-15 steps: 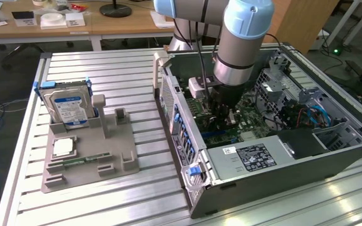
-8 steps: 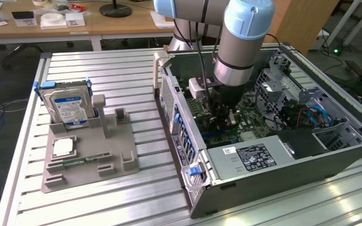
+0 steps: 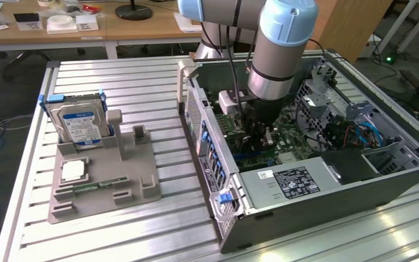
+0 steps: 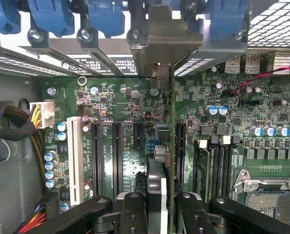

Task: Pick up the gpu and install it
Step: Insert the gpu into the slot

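The gpu [image 4: 160,146], a thin dark circuit card with a silver metal end bracket, stands edge-on inside the open grey computer case [image 3: 384,177], held upright over the green motherboard [image 4: 135,122]. In the wrist view the card runs from the end effector [image 4: 157,204] toward the rear wall of the case, where its bracket [image 4: 165,44] sits against the row of slot openings beneath the blue plastic retention clips [image 4: 106,17]. The black fingers [image 4: 131,212] of the end effector are closed on the card from both sides, gripping its near end. The card lies in line between the black expansion slots [image 4: 116,151] on one side and the memory slots [image 4: 218,165] on the other; whether its edge connector is seated in a slot cannot be told. A white expansion slot [image 4: 74,158] and a bundle of sleeved power cables [image 4: 10,124] sit farther out on the board. In the exterior view the silver and light-blue robot arm [image 3: 279,60] reaches straight down into the case, with the end effector [image 3: 259,134] low over the motherboard. On the ribbed aluminium bench [image 3: 122,76], toward the exterior view's left, a grey plastic parts fixture [image 3: 104,180] holds a silver hard drive with a blue label [image 3: 78,123] standing upright and a square silver processor [image 3: 72,170] lying flat.
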{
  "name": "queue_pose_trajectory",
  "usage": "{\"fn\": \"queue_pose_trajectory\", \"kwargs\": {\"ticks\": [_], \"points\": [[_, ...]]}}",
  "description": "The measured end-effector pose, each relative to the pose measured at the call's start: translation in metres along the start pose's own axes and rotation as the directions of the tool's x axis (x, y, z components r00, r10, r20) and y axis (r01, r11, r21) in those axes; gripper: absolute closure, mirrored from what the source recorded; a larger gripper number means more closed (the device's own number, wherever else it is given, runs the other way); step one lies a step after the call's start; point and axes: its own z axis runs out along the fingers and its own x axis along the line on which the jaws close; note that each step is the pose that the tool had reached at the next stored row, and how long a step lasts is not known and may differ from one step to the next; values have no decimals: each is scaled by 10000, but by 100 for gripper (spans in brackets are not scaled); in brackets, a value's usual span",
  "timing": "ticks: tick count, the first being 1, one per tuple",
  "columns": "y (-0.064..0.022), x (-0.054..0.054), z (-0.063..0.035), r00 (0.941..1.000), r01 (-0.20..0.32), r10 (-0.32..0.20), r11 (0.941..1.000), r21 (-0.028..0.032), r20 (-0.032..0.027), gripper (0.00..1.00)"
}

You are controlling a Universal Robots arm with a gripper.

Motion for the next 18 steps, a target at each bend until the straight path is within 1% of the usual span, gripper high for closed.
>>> {"fn": "queue_pose_trajectory", "kwargs": {"ticks": [18], "points": [[4,1,73,10000,-1,1,10000,-8,-1,72]]}}
